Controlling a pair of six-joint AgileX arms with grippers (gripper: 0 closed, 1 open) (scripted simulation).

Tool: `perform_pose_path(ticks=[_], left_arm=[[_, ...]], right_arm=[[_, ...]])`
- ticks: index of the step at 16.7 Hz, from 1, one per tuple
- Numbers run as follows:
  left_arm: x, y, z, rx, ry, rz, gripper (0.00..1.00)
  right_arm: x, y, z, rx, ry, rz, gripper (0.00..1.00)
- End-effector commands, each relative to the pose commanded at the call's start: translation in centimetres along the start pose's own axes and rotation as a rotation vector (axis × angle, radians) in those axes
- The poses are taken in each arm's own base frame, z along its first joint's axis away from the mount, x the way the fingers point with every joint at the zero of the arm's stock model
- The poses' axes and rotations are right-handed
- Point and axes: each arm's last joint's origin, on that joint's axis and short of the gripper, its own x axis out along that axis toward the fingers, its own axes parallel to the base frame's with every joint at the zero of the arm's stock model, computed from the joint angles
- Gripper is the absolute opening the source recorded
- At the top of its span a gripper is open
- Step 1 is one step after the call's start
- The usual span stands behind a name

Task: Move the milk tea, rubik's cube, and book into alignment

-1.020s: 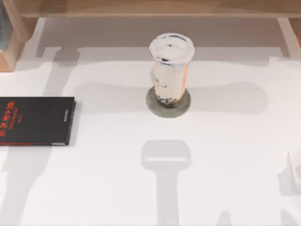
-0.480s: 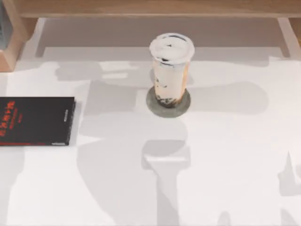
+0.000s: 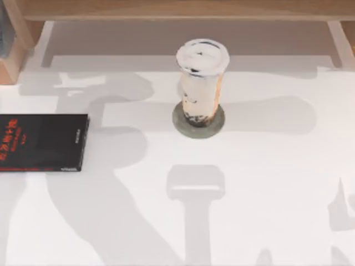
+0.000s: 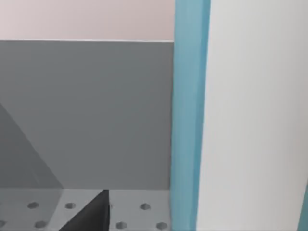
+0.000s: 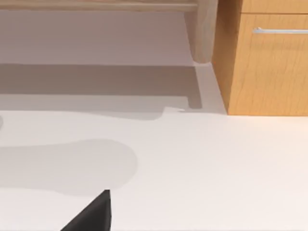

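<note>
Milk tea (image 3: 202,83) stands upright on a grey coaster (image 3: 198,123) at table centre; book (image 3: 41,142) lies flat at the left edge, well apart. Gripper states cannot be told. Tall cup is judged easily tipped if nudged high up.

White tabletop (image 3: 266,183) crossed by soft grey shadows, light coming from above. Along its far edge runs a pale wooden shelf frame (image 3: 177,10). A wooden cabinet (image 5: 269,62) (with a metal handle (image 5: 281,31)) stands beside it; the grey panel (image 4: 86,115) is possibly a wall.
</note>
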Motion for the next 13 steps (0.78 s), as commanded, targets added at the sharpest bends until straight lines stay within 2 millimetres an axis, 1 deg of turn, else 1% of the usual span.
perform_pose_path(ticks=[2, 6, 8, 13], left_arm=[[0.1, -0.2, 0.1, 0.001, 0.001, 0.0, 1.0], [1.1, -1.2, 1.4, 0.0, 0.0, 0.0, 1.0], [1.6, -1.1, 1.6, 0.0, 0.0, 0.001, 1.0], [3.0, 0.0, 0.0, 0.0, 0.0, 0.0, 1.0]], right_arm=[[0.0, 0.0, 0.0, 0.0, 0.0, 0.0, 1.0], [0.0, 0.0, 0.0, 0.0, 0.0, 0.0, 1.0], [0.0, 0.0, 0.0, 0.0, 0.0, 0.0, 1.0], [0.0, 0.0, 0.0, 0.0, 0.0, 0.0, 1.0]])
